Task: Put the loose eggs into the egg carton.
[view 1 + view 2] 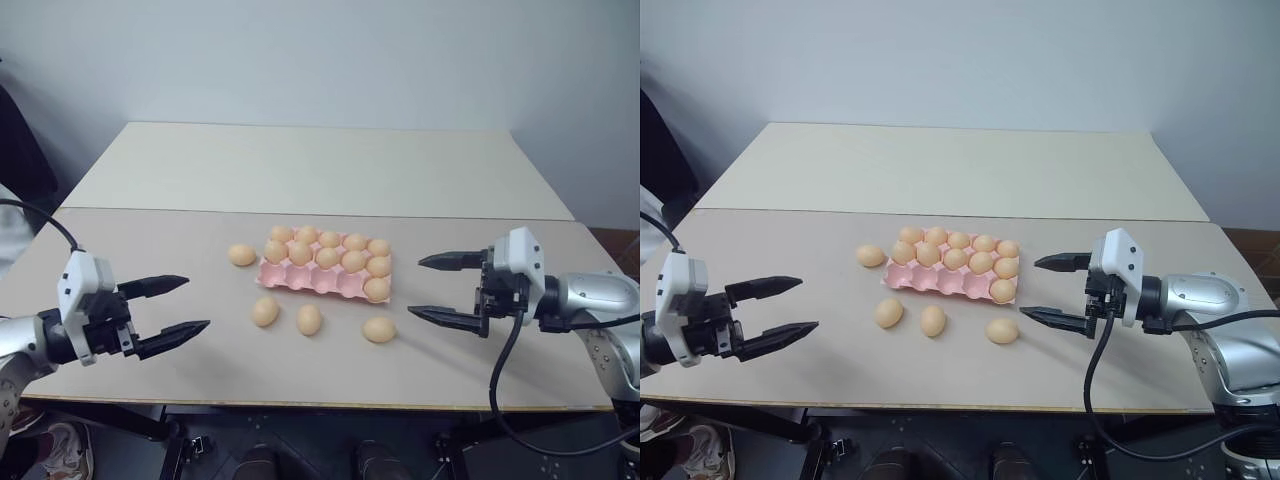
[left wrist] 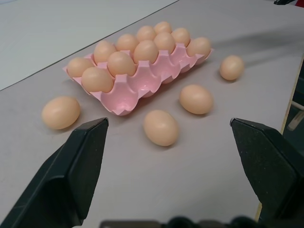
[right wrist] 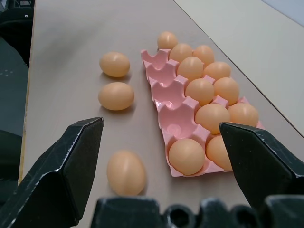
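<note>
The pink egg carton (image 1: 312,282) lies at the middle of the table. Eggs fill its two far rows and the right end cup of the near row; the other near cups stand bare. One loose egg (image 1: 241,255) rests just left of the carton. Three more lie in front of it: one (image 1: 265,312), another (image 1: 309,319) and a third (image 1: 379,329). My left gripper (image 1: 198,302) hovers open to the left of them, pointing right, and holds nothing. My right gripper (image 1: 415,287) hovers open just right of the carton, pointing left, also holding nothing.
The tan table (image 1: 150,240) runs to a front edge near my arms. A second, lighter table (image 1: 320,165) adjoins it behind, against a pale wall. A black cable (image 1: 497,380) hangs from my right wrist over the front edge.
</note>
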You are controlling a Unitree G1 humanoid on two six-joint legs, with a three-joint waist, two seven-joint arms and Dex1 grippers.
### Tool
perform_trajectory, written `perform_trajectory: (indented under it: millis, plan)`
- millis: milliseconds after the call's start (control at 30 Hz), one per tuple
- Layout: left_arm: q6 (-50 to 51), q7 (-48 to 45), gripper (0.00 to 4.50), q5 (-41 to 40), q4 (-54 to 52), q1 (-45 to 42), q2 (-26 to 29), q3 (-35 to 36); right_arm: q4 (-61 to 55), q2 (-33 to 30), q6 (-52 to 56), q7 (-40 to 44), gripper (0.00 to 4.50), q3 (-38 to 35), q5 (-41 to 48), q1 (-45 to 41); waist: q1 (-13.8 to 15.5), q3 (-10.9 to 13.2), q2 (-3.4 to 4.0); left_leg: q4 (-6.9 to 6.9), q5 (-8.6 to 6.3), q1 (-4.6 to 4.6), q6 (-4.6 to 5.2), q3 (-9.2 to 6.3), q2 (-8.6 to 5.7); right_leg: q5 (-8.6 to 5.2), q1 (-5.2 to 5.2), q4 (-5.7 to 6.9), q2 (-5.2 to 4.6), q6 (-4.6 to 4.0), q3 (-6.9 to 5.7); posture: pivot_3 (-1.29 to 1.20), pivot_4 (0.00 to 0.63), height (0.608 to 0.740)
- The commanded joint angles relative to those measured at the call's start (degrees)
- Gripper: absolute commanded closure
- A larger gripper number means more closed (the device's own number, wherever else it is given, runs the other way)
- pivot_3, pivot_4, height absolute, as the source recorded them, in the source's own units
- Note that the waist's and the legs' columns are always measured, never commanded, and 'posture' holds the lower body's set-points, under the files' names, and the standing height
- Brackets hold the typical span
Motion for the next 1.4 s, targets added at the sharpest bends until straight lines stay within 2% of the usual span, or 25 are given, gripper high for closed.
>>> perform_trajectory:
  millis: [33,467,767,1000,1167,1400]
  plan:
    - [-0.23,1.35,0.04,0.31,-0.64,-1.07,0.29,0.85,-0.55,0.04,-1.72,0.08,0.0,-0.73,-0.18,-0.63,0.0,0.0,0.0,0.0,0.0,0.0,0.0,0.0,0.0,0.0,0.0,0.0,0.0,0.0,0.0,0.0,0.15,0.74]
    - [-1.57,-0.51,0.04,0.89,-0.09,-1.94,1.13,0.36,0.47,-0.07,-2.31,0.51,0.0,-0.7,-0.32,-1.62,0.01,0.0,0.0,0.0,0.0,0.0,0.0,0.0,0.0,0.0,0.01,0.0,0.0,0.0,0.0,0.0,0.15,0.74]
    - [-4.5,-8.83,0.04,1.07,0.31,-1.75,2.48,-1.84,-0.76,-2.77,-2.53,5.04,0.0,0.21,-0.46,-1.02,0.0,0.0,0.0,0.0,0.0,0.01,0.0,0.01,0.0,0.0,0.0,0.0,0.0,0.0,0.0,0.0,0.15,0.74]
    - [-5.54,-12.87,0.04,1.4,1.81,-5.88,2.99,-7.49,-3.07,-2.55,-6.68,4.4,0.0,11.05,-11.01,0.19,0.0,0.0,0.0,0.0,0.0,0.0,0.0,0.01,0.0,0.0,0.0,0.0,0.0,0.0,0.0,0.0,0.15,0.74]
    - [-6.31,-14.39,0.04,1.87,2.63,-8.36,2.76,-10.98,-1.0,-0.07,-7.98,-0.95,0.0,20.72,-23.46,-2.7,-0.13,0.0,0.0,0.01,0.0,-0.05,0.0,0.02,0.0,0.0,-0.07,0.01,0.01,0.0,0.0,0.0,0.15,0.74]
    - [-6.42,-14.69,0.04,2.24,3.19,-9.57,2.31,-12.28,2.27,4.41,-6.07,-4.34,0.0,25.84,-29.76,-5.73,-0.01,0.0,0.0,0.03,0.0,-0.15,0.0,0.01,0.0,0.0,-0.16,0.02,0.01,0.0,-0.01,0.0,0.15,0.74]
